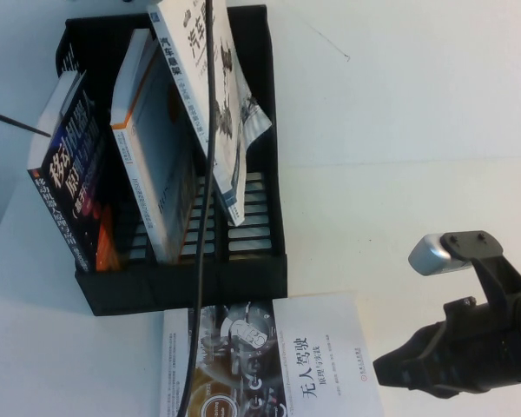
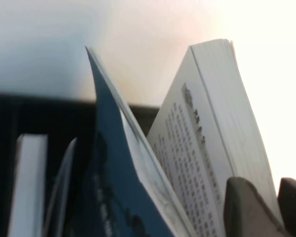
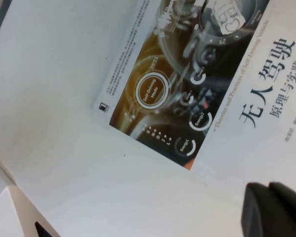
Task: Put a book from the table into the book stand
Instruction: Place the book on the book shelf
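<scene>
Already inside the book stand (image 1: pixel 269 261): the book (image 1: pixel 210 95), right compartment, tilted, lower end on the slotted base, top leaning toward the orange-edged white book (image 1: pixel 148 130) in the middle slot. Looks thick and solid, with a smooth cover likely to slip. Best pinched at the top edge near the teal spine, probably the stiffest part. Left tool (image 2: pixel 274 197) up among the book tops; slightly open; cannot tell whether anything is held. Right tool (image 1: pixel 384 367) closed, empty, low over the table (image 1: pixel 417 130) beside the half-photo book (image 1: pixel 313 356).
</scene>
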